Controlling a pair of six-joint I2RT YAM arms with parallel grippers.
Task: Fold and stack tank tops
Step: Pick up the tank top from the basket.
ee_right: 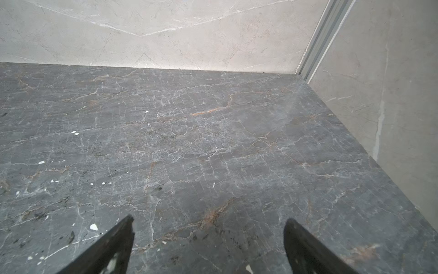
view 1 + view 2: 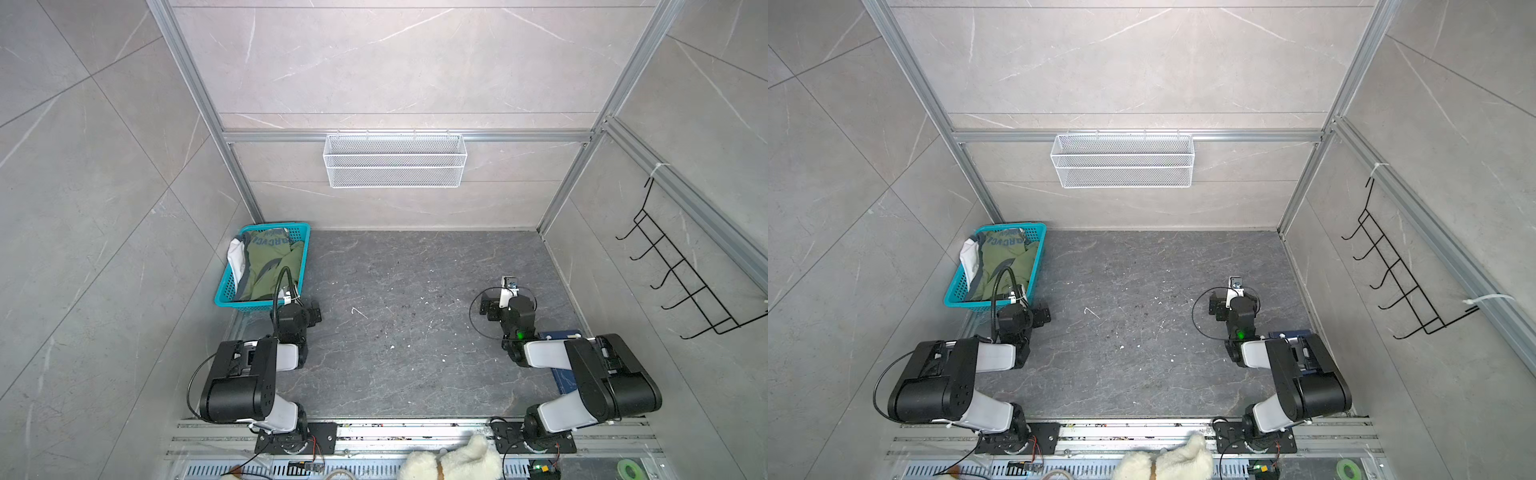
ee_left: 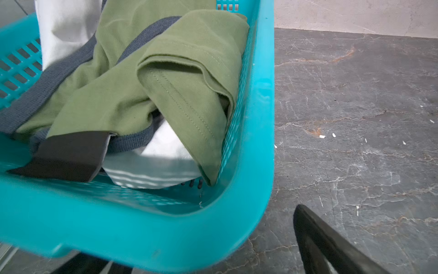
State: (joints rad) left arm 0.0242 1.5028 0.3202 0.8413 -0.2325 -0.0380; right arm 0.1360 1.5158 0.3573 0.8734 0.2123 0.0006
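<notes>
Two end effectors, both spread wide and gripping nothing. The left end effector (image 2: 312, 311) sits right at the near corner of the teal basket (image 3: 166, 232), with one finger (image 3: 317, 237) out over the dark marble desk (image 1: 213, 142). The right end effector (image 1: 208, 219) hangs over the desk, well apart from the basket.

Both tank tops are crumpled in that basket, at the desk's far left corner. The green tank top (image 3: 147, 78) is on top, with navy ribbed trim and its hem flopped into a loose fold. The white tank top (image 3: 151, 163) peeks out underneath and along one side.

The left arm (image 2: 241, 374) and right arm (image 2: 602, 374) are both folded at the elbow, with the wrists reaching forward from bases at the near edge.
</notes>
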